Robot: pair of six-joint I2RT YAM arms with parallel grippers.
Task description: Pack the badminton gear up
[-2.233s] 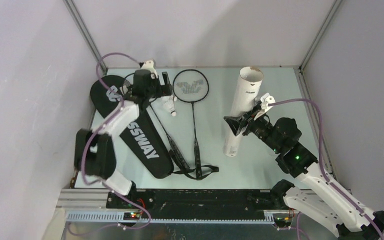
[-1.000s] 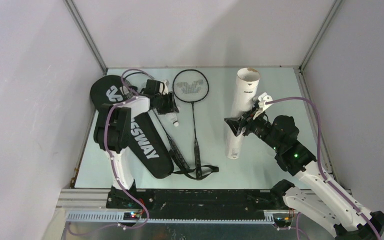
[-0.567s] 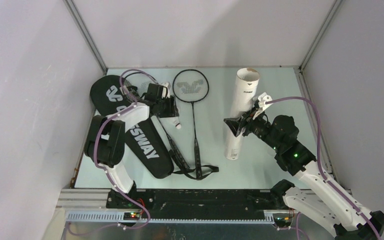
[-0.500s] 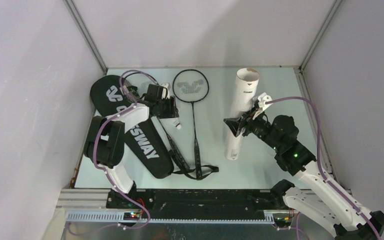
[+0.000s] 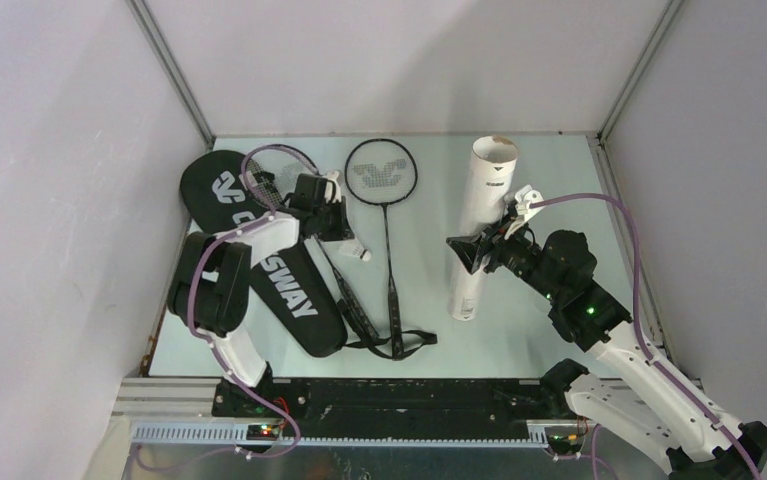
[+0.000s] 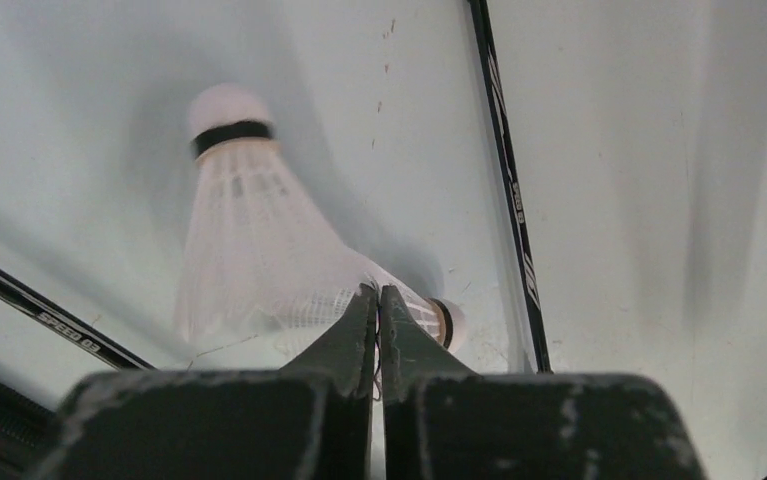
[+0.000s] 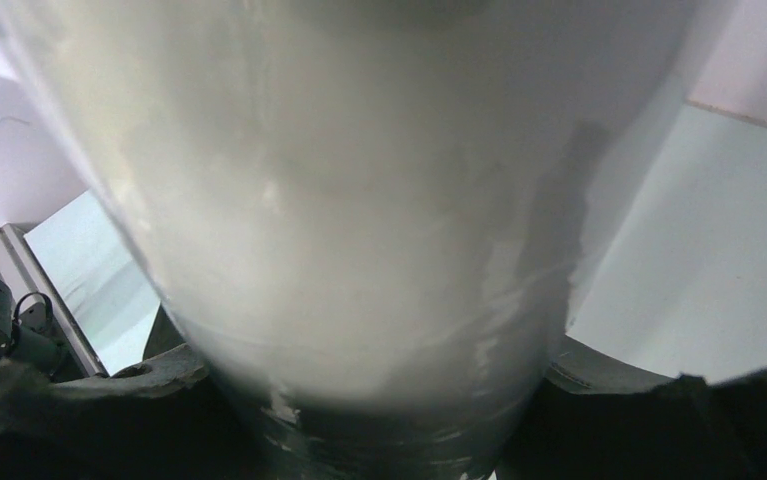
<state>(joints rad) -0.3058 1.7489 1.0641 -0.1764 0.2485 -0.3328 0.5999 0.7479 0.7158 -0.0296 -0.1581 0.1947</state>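
My left gripper (image 5: pixel 345 230) (image 6: pixel 377 292) is shut, its tips against the feather skirt of a white shuttlecock (image 6: pixel 429 312) (image 5: pixel 363 255) lying on the table. Whether a feather is pinched I cannot tell. A second shuttlecock (image 6: pixel 231 220) lies just left of it. My right gripper (image 5: pixel 473 252) (image 7: pixel 359 400) is shut on the long white tube (image 5: pixel 483 215) (image 7: pixel 359 200), which is tilted with its open end away from me. One black racket (image 5: pixel 382 172) lies between the arms. The other racket's shaft (image 5: pixel 344 290) runs beside the black CROSSWAY bag (image 5: pixel 284 290).
Thin racket shafts (image 6: pixel 507 180) (image 6: pixel 49 315) pass on both sides of the left fingertips. The bag's strap (image 5: pixel 399 345) loops near the front edge. Grey enclosure walls stand close on the left, back and right.
The left gripper's jaws have gone from open to shut over the shuttlecocks. The visible shuttlecock slid a little to the right and toward me. The right arm and tube stayed still.
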